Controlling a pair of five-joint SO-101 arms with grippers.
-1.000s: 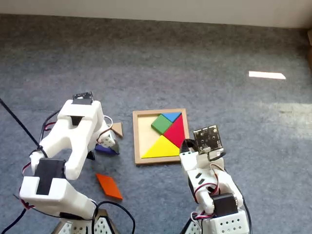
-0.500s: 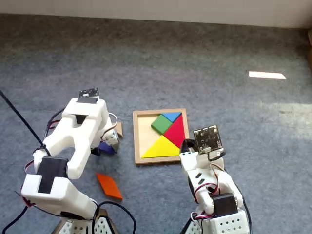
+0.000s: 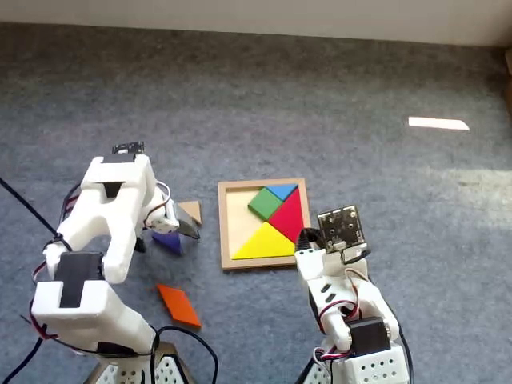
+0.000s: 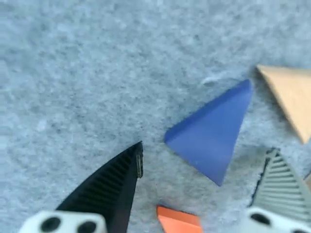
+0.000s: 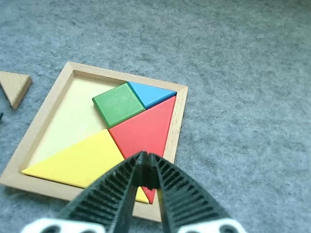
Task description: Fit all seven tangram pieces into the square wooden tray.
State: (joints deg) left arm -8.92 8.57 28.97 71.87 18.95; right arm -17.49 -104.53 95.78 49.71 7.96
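The step in hand appears to be picking up the dark blue triangle (image 4: 214,133); it lies flat on the carpet (image 3: 360,96) outside the tray, between the spread fingers of the left gripper (image 4: 205,158), and neither finger touches it; the next move calls for lowering, closing on its edges, then carrying it to the tray's bare corner. The square wooden tray (image 5: 126,77) holds four pieces: a yellow triangle (image 5: 80,160), a red triangle (image 5: 146,133), a green square (image 5: 118,103) and a light blue triangle (image 5: 151,93); a tan triangle (image 4: 291,97) and an orange parallelogram (image 3: 179,305) lie on the carpet; the right gripper (image 5: 146,162), pinched together on nothing, hovers over the tray's near rim.
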